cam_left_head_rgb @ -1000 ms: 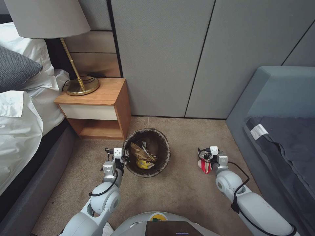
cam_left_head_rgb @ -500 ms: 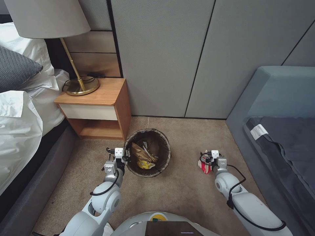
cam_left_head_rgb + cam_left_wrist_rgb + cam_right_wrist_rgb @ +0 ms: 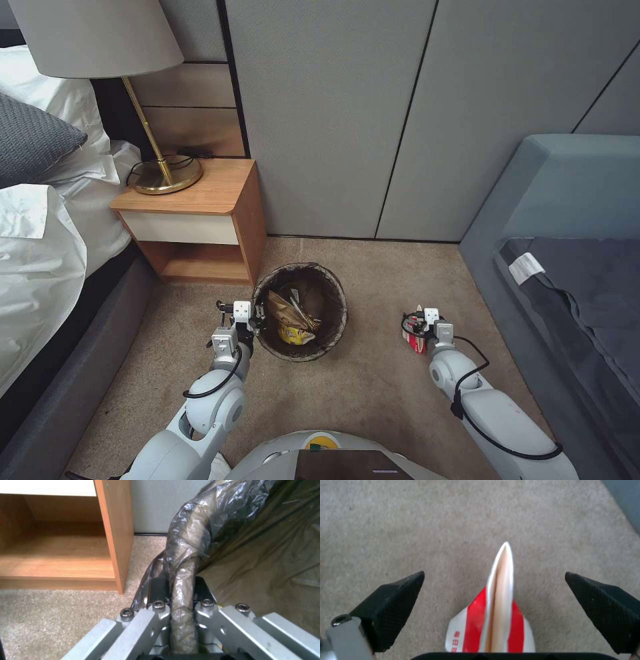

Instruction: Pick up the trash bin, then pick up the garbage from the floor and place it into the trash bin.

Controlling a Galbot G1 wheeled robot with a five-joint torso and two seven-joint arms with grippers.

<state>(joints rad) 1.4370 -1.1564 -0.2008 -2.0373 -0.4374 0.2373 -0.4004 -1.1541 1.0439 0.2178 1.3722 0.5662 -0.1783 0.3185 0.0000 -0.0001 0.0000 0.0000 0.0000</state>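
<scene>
The left gripper (image 3: 257,321) is seen low over the floor (image 3: 360,393), its jaws pinched on the bag-wrapped rim of the trash bin (image 3: 331,303); in the left wrist view the left gripper (image 3: 180,590) is clamped with the folded dark liner squeezed between the jaws. Paper and yellow wrappers (image 3: 293,319) are held inside the bin. To the right, well apart from the bin, the right gripper (image 3: 415,325) is positioned over a red-and-white carton (image 3: 417,341) lying on the carpet. In the right wrist view the right gripper (image 3: 495,597) is spread wide, the carton (image 3: 493,620) standing between the jaws, untouched by either. Behind the bin a wooden nightstand (image 3: 200,220) is set against the wall.
</scene>
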